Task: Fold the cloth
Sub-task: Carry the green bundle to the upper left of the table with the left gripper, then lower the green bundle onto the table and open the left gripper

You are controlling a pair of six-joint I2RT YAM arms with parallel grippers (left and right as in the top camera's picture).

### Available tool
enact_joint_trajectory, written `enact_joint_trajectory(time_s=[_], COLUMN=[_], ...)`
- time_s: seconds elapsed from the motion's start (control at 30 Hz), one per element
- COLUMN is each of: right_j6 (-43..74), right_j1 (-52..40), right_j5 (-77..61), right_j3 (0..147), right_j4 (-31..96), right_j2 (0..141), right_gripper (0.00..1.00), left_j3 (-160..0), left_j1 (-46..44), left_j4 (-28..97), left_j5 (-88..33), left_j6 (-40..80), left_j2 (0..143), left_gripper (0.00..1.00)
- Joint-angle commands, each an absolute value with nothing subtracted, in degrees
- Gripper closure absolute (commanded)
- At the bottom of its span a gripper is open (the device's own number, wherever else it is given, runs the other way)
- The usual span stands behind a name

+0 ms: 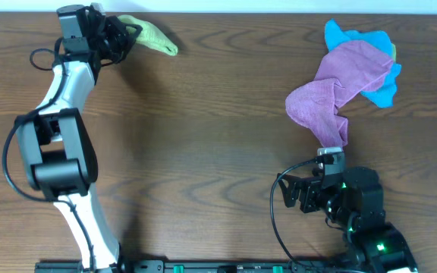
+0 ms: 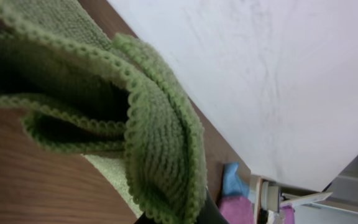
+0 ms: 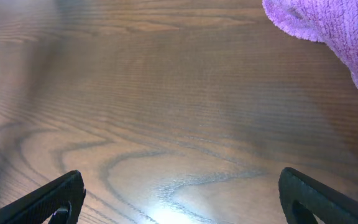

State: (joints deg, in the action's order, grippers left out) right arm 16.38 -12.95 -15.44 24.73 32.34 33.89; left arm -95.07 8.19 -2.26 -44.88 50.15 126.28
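Here, the left claw (image 1: 120,36) is reached out to the far-left corner of the counter (image 1: 203,136), close against the far edge. It is closed on one end of the cloth (image 1: 154,36), and its tips are buried in the lime-green fabric. In the overhead view the rest of the cloth trails out of the claw as a narrow, bunched strip pointing towards the right along the far edge. The left wrist view is taken from very close. It shows the cloth gathered into thick, overlapping folds with a looped, stitched hem, and bare wood lies below them. A white wall (image 2: 260,74) stands just beyond the far edge. No tag can be made out in any view.

The right claw (image 3: 179,199) sits over the near-right part of the counter. It is spread wide and has hold of nothing. Its two dark fingertips show at the bottom corners of the right wrist view, with only bare wood grain between them.

A purple cloth (image 1: 340,83) lies crumpled towards the far-right corner. One narrow end of it stretches down towards the right arm, and in the wrist view it stays clear of the fingers. A bright blue cloth (image 1: 341,34) lies partly under the purple one, showing at its far side and its right side. Both are well apart from the green cloth, across the width of the counter.
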Motion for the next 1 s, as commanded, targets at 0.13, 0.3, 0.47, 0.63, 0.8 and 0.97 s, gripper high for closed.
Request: enact_joint_trajectory(time_s=[0.13, 0.3, 0.47, 0.63, 0.8, 0.97], right_j6=[17.3, 17.3, 17.3, 17.3, 17.3, 17.3], right_j1=[-12.6, -12.6, -12.6, -12.6, -12.6, -12.6], right_j5=[-15.2, -15.2, -15.2, -15.2, -15.2, -15.2], right_j3=[24.6, 24.6, 24.6, 24.6, 24.6, 24.6], right_j4=[32.4, 32.4, 32.4, 32.4, 32.4, 32.4], right_j2=[33.8, 33.8, 33.8, 33.8, 33.8, 33.8], right_gripper=[0.01, 0.01, 0.01, 0.01, 0.01, 0.01], left_j3=[-98.6, -98.6, -98.6, -98.6, -98.6, -98.6], left_j1=[11.7, 13.3, 13.7, 14.7, 16.0, 17.5], left_j4=[2.6, 12.3, 17.6, 22.1, 25.3, 26.5], left_j5=[-46.7, -44.6, -42.8, -39.4, -37.0, -36.8], left_j6=[47.1, 39.6, 34.9, 31.4, 28.5, 26.9], left_j2=[128.2, 128.2, 128.2, 128.2, 128.2, 128.2], left_gripper=[0.94, 0.94, 0.94, 0.94, 0.94, 0.94])
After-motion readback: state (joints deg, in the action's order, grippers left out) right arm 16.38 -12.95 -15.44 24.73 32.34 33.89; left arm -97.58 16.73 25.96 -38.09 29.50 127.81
